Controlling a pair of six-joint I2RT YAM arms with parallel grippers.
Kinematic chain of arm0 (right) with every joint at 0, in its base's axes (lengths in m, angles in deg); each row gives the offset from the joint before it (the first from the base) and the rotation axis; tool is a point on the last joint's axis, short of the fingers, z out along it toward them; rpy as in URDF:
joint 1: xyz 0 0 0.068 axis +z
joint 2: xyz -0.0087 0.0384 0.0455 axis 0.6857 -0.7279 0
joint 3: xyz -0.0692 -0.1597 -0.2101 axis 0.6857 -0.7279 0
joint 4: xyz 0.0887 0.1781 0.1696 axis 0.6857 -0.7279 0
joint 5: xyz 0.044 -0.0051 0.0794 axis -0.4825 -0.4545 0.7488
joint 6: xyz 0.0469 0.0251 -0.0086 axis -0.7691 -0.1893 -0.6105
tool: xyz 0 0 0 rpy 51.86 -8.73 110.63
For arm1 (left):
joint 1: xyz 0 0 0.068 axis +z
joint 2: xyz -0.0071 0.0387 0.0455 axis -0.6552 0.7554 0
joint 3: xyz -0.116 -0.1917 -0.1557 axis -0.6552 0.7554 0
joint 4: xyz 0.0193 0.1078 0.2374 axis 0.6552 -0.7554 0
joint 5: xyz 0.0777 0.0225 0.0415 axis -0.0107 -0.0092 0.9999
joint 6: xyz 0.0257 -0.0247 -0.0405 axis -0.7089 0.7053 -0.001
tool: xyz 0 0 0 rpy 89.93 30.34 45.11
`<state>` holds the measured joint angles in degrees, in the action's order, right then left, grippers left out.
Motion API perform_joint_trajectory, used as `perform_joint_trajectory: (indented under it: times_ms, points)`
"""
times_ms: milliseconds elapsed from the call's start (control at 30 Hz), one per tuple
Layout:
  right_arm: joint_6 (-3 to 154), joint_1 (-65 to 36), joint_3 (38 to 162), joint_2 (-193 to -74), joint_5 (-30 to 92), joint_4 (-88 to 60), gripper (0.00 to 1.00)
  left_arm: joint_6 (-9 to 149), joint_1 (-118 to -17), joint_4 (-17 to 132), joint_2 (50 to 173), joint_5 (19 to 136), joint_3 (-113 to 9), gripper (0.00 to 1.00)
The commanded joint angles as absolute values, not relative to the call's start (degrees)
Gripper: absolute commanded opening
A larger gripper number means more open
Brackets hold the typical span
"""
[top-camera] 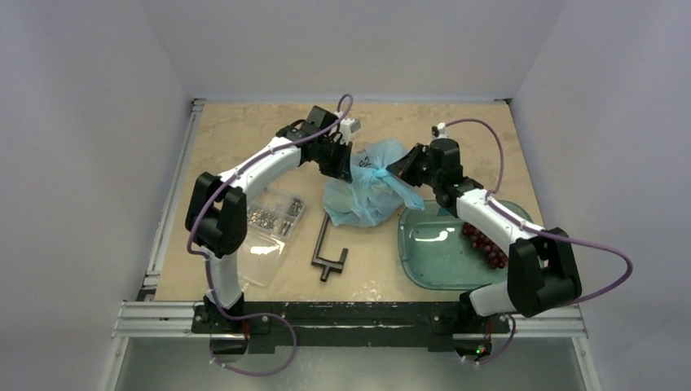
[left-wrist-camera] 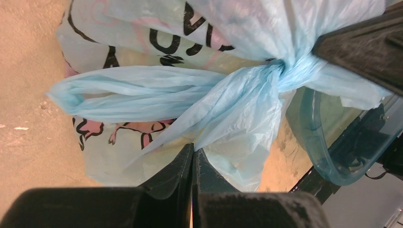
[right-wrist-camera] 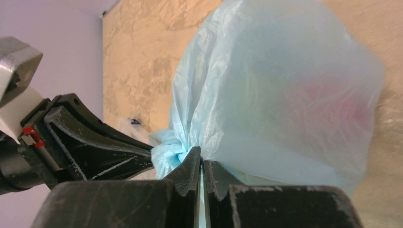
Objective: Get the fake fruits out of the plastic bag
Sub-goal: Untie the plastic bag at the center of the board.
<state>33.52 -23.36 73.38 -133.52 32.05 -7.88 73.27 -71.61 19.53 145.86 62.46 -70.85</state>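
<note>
Light-blue plastic bag (top-camera: 367,195) lies mid-worktop (top-camera: 244,138), neck tied in knot (top-camera: 381,173); inside, fake fruits (right-wrist-camera: 328,102) show only as dim red and green blurs through film. At knot's left, left claw (left-wrist-camera: 192,159) clenched on bag film; at bag's right, right claw (right-wrist-camera: 200,164) clenched on knot. Just right of bag, teal tray (top-camera: 432,252) with grape bunch (top-camera: 486,244) in it. Left of bag, clear screw box (top-camera: 273,224); on bag's near side, black tool (top-camera: 327,248)

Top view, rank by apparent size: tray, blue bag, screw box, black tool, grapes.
1. tray
2. blue bag
3. screw box, close to the blue bag, so unsure
4. black tool
5. grapes, partly hidden, so the last two are unsure
</note>
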Motion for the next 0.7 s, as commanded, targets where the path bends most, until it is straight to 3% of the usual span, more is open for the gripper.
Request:
perform_joint_trajectory:
  times_ms: [0,333,667]
  points:
    - [36.6,-28.83,72.1,-130.25,35.2,-7.12,0.0,74.22,-69.74,18.4,143.78,63.8,-73.2,0.0]
    - [41.09,-41.06,71.43,-129.41,43.54,-7.57,0.0,74.62,-68.54,18.4,143.46,62.2,-73.24,0.0]
    - [48.01,-44.96,72.8,-131.88,53.0,-8.8,0.0,74.75,-68.56,21.49,140.58,57.68,-71.93,0.0]
